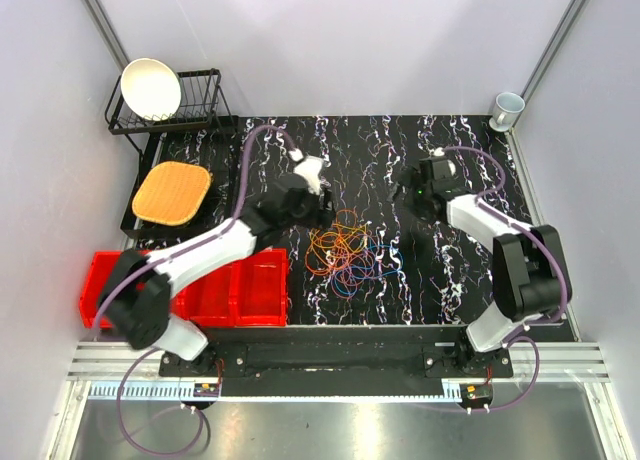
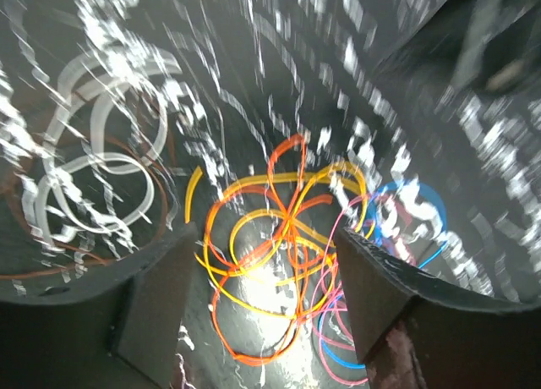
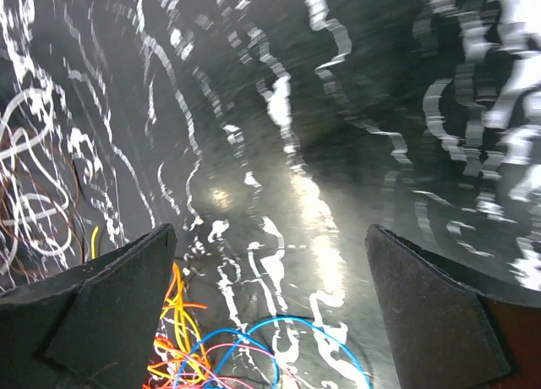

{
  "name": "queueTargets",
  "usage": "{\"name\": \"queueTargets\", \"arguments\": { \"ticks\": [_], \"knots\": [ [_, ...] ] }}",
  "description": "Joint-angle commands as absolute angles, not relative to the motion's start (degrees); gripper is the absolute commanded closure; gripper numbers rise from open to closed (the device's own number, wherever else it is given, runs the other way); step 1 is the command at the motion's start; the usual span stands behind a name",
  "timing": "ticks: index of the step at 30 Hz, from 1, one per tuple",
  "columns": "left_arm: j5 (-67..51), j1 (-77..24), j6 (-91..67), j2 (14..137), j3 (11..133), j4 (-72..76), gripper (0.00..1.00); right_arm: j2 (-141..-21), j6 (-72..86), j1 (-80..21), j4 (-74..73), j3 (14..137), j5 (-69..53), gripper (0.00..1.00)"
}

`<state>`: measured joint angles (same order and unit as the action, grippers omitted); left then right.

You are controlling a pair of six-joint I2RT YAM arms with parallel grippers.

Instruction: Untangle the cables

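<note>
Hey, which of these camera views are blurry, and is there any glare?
Top external view: sharp except for the blurred left arm, and evenly lit, with the tangle of orange, yellow, pink and blue cables clear. Left wrist view: smeared with blur, with a washed-out bright spot under the cables. Right wrist view: streaky blur, and glare on the black white-squiggled mat.

Open mat (image 1: 420, 280) right of cables (image 1: 345, 248)
</note>
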<state>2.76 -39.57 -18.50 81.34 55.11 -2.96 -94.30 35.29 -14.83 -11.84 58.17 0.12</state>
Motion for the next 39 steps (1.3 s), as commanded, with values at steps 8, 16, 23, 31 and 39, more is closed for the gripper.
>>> {"name": "queueTargets", "arguments": {
  "ticks": [8, 16, 23, 31, 39],
  "knots": [
    [6.58, -45.53, -16.17, 100.53, 69.43, -9.23, 0.38, -91.23, 36.56, -12.13, -6.5, 55.28, 0.44, 0.0],
    [9.84, -45.7, -18.54, 106.43, 72.07, -9.49, 0.5, -92.46, 37.09, -11.6, -3.78, 54.32, -3.69, 0.0],
    [10.81, -45.7, -16.88, 109.43, 80.23, -12.91, 1.0, -92.73, 37.09, -11.51, -2.55, 53.7, -5.01, 0.0],
    [16.35, -45.97, -13.89, 91.26, 94.91, -24.52, 1.0, -90.17, 38.14, -11.08, 1.47, 50.63, -4.74, 0.0],
    [19.85, -49.48, -11.69, 79.28, 87.49, -19.97, 1.0, -90.27, 38.67, -11.07, 6.23, 48.7, -10.1, 0.0]
  ]
}}
